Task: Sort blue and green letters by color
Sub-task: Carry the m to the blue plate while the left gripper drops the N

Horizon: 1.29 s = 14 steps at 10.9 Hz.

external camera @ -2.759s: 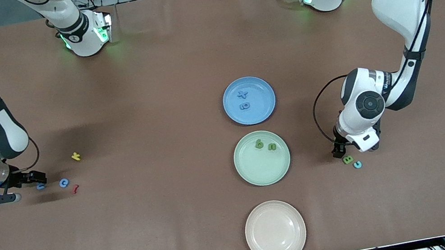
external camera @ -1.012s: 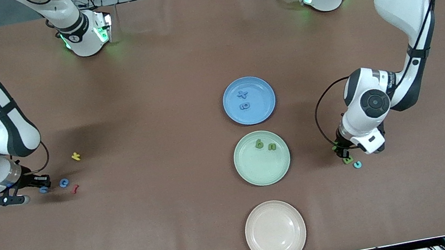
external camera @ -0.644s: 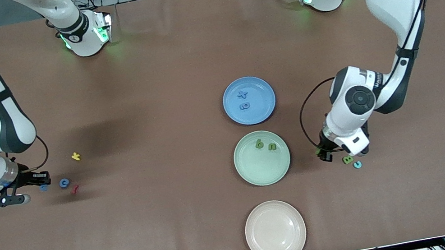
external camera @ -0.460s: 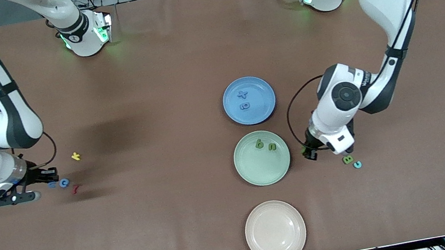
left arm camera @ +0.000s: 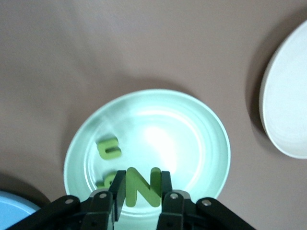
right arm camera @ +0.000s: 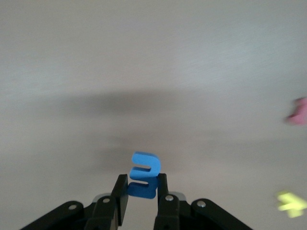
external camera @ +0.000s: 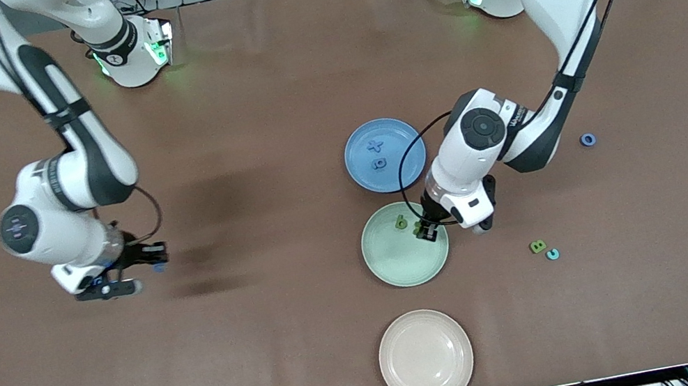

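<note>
Green foam N (left arm camera: 142,186) pinched in left gripper (external camera: 425,229) over the green plate (external camera: 399,264), frame centre; lower close before letting go so it lands flat. Right gripper (external camera: 152,258), middle left of frame, clamps a blue letter (right arm camera: 143,175); carry it level to the blue plate (external camera: 402,144).

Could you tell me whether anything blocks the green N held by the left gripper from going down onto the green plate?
Nothing visible does. The left gripper, shut on the green N, hangs over the green plate; two green letters lie beside the drop spot, with bare plate below.
</note>
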{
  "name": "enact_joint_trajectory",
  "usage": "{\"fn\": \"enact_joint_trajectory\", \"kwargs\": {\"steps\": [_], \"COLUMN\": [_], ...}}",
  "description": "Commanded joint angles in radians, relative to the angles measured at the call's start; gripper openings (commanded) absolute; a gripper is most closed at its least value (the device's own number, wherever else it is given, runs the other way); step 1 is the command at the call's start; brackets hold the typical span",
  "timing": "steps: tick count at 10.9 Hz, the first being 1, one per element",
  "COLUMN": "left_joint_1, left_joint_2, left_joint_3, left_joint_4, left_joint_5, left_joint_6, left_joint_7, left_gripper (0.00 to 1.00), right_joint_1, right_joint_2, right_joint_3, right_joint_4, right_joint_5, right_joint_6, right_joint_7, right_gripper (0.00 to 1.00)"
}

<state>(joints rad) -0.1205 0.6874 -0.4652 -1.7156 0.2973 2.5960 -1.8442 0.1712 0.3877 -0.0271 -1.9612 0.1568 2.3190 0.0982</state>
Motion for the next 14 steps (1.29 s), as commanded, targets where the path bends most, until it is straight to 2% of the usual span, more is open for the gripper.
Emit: {"fn": "enact_joint_trajectory", "kwargs": {"steps": [1, 4, 8, 13, 14], "left_joint_1": [-0.033, -0.027, -0.034, 0.027, 0.048], "left_joint_2": [0.029, 0.023, 0.027, 0.041, 0.043], "left_joint_3": [0.037, 0.078, 0.195, 0.214, 0.212], "left_joint_4": [0.062, 0.067, 0.067, 0.067, 0.067], "left_joint_5": [0.029, 0.039, 0.071, 0.066, 0.065], "left_joint_6": [0.015, 0.010, -0.052, -0.165, -0.166], "left_joint_7": [0.011, 0.031, 0.046, 0.334, 0.408], "left_gripper": [1.00, 1.00, 1.00, 1.00, 1.00], "right_joint_1": [0.207, 0.393, 0.603, 0.786, 0.809], "right_joint_2": [-0.024, -0.015, 0.126, 0.262, 0.276], "right_joint_3": [-0.011, -0.011, -0.011, -0.011, -0.010], "right_joint_4": [-0.007, 0.025, 0.200, 0.361, 0.370], "right_joint_5": [0.018, 0.021, 0.044, 0.085, 0.089], "right_joint_6": [-0.001, -0.007, 0.000, 0.092, 0.109], "right_joint_7": [0.245, 0.435, 0.520, 0.521, 0.523], "right_gripper": [0.00, 0.00, 0.00, 0.01, 0.21]}}
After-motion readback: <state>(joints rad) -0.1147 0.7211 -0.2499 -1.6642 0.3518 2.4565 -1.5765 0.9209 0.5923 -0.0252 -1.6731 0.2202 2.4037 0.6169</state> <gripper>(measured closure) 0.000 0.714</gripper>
